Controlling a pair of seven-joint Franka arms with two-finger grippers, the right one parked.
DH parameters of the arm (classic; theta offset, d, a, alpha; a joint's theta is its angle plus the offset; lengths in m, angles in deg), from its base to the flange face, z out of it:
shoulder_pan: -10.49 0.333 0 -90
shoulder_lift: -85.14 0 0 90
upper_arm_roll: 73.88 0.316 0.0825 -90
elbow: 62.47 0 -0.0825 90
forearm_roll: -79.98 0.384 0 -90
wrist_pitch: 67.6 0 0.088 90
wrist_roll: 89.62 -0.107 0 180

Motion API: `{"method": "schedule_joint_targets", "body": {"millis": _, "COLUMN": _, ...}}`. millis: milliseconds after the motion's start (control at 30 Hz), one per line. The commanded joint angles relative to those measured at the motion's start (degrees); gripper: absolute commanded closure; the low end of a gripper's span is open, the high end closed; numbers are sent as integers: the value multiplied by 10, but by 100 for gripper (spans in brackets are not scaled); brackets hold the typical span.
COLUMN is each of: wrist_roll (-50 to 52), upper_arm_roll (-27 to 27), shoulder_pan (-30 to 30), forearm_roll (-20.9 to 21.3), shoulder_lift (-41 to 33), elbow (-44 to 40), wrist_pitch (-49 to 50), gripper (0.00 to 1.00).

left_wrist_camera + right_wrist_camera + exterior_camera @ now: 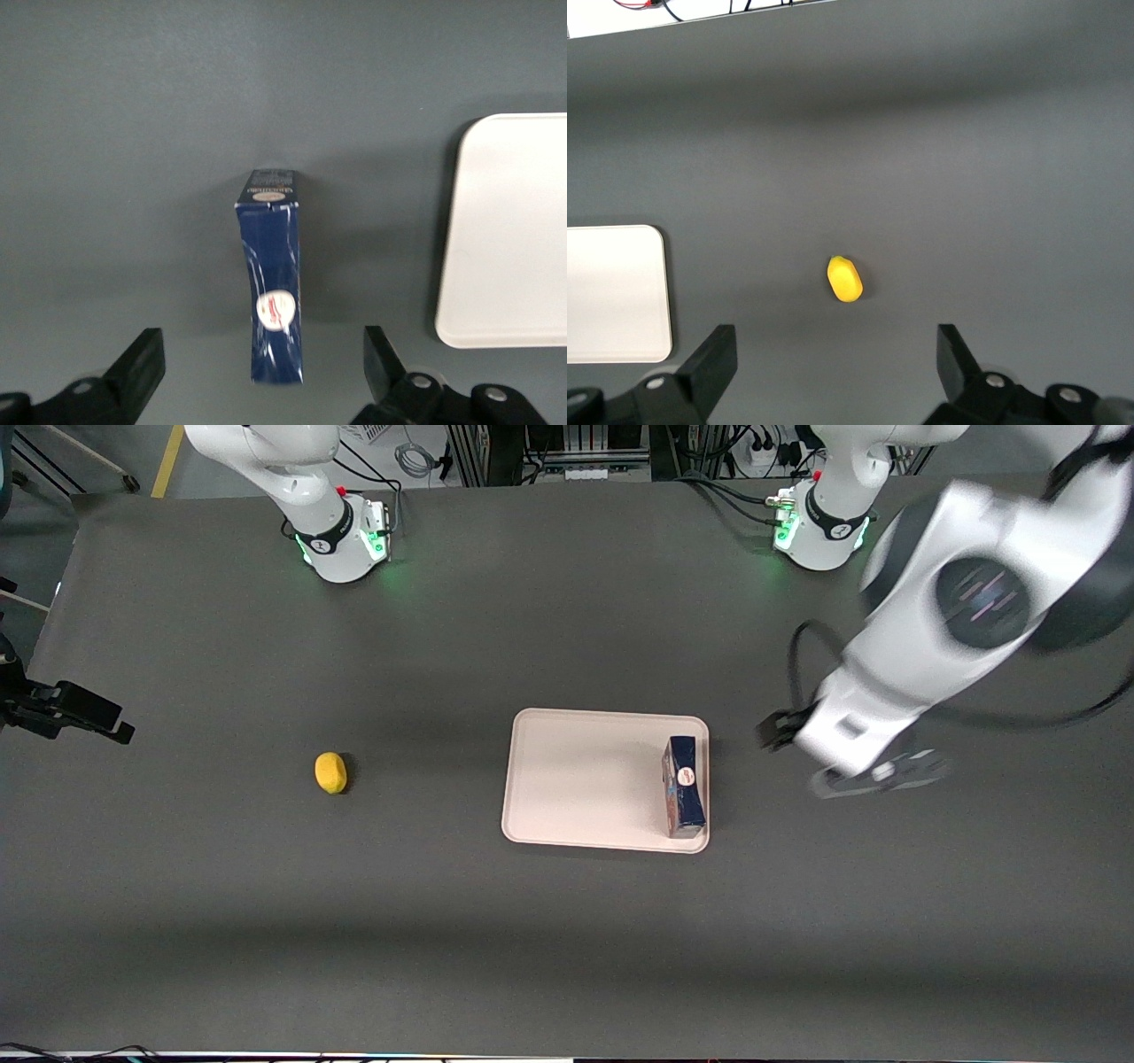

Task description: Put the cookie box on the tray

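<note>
The dark navy cookie box [685, 786] lies on the pale pink tray [585, 779], along the tray's edge toward the working arm's end. My left gripper [877, 775] hovers over bare table beside that edge, clear of the tray and the box. In the left wrist view the cookie box [275, 292] shows ahead of the gripper [263, 341], whose fingers stand wide open and touch nothing. There the box appears on dark table, apart from the tray [514, 230]. The two views disagree on this.
A small yellow lemon-like object [330, 771] sits on the dark table toward the parked arm's end, also seen as a yellow object [844, 279] from the right wrist. Both arm bases [819, 527] stand at the table's edge farthest from the front camera.
</note>
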Motion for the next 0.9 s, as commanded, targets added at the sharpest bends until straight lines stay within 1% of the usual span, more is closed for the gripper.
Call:
{"method": "schedule_joint_targets", "body": {"millis": 0, "wrist_roll": -45, "upper_arm_roll": 57, "shoulder_pan": 10, "forearm_roll": -13, "shoulder_lift": -105, "elbow": 27, "wrist_pitch": 73, "gripper": 0}}
{"method": "schedule_joint_targets", "body": {"millis": 100, "wrist_roll": -118, "upper_arm_roll": 102, "shoulder_pan": 12, "forearm_roll": -13, "shoulder_lift": -142, "elbow": 30, "wrist_pitch": 113, "gripper": 0}}
{"method": "schedule_joint_targets", "body": {"millis": 200, "wrist_roll": -171, "upper_arm_roll": 146, "shoulder_pan": 14, "forearm_roll": -14, "shoulder_lift": -164, "elbow": 35, "wrist_pitch": 132, "gripper": 0}}
{"method": "schedule_joint_targets", "body": {"millis": 367, "wrist_roll": -238, "upper_arm_roll": 198, "shoulder_pan": 19, "forearm_roll": -13, "shoulder_lift": -207, "elbow": 95, "wrist_pitch": 109, "gripper": 0}}
{"method": "schedule_joint_targets", "body": {"millis": 533, "wrist_roll": -251, "upper_arm_roll": 208, "shoulder_pan": 25, "forearm_roll": -13, "shoulder_lift": -265, "elbow": 200, "wrist_pitch": 31, "gripper": 0}}
{"method": "schedule_joint_targets", "body": {"millis": 600, "wrist_roll": -252, "upper_arm_roll": 208, "shoulder_pan": 28, "forearm_roll": -13, "shoulder_lift": -278, "elbow": 228, "wrist_pitch": 8, "gripper": 0}}
{"method": "schedule_joint_targets", "body": {"millis": 867, "wrist_roll": -252, "upper_arm_roll": 208, "shoulder_pan": 30, "forearm_roll": -13, "shoulder_lift": -278, "elbow": 232, "wrist_pitch": -3, "gripper": 0}}
